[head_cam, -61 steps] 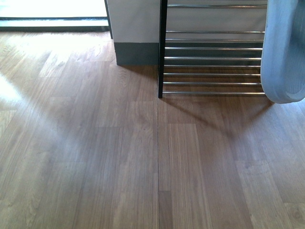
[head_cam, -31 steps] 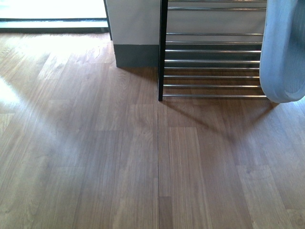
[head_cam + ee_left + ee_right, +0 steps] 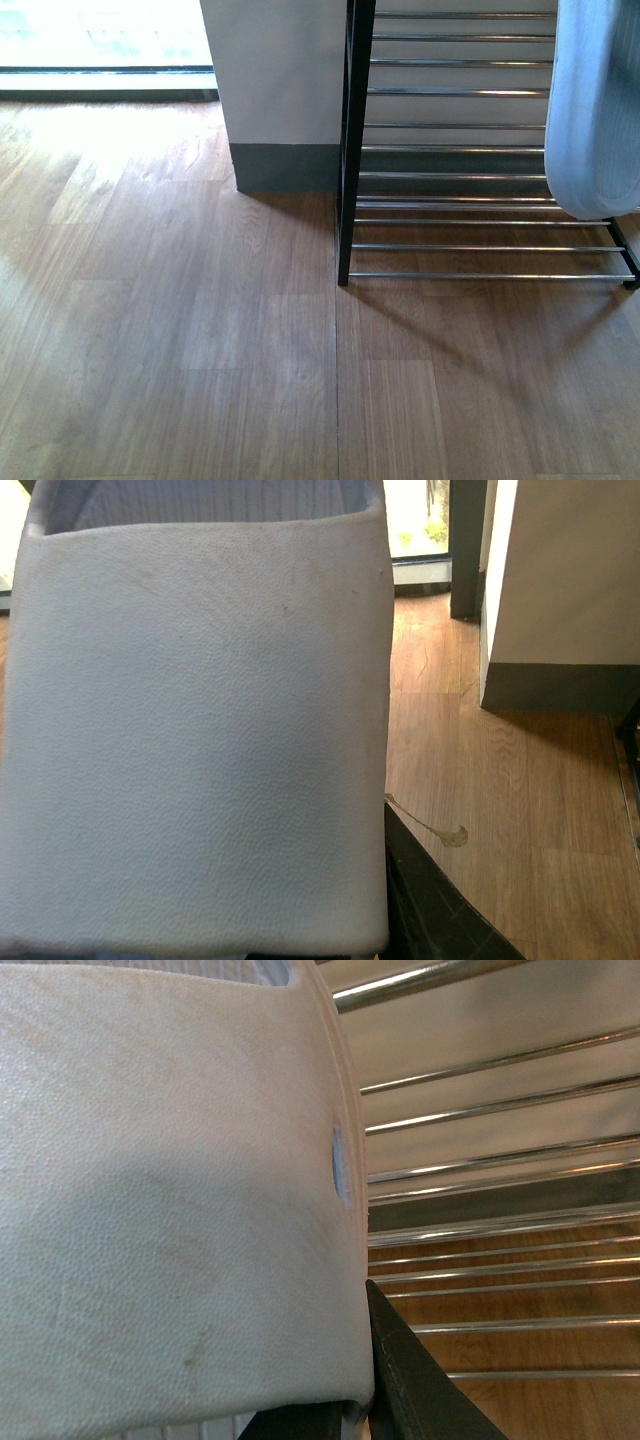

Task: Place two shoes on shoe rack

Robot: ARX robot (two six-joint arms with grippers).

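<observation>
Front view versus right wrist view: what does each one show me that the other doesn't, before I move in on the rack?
Only the front view shows the shoe rack's black side frame, the bright doorway and the open wooden floor.

Only the right wrist view shows a dark gripper finger beside the pale slide, and a small blue mark at the slide's edge.

Both show the slide with the rack's silver rods behind it.
</observation>
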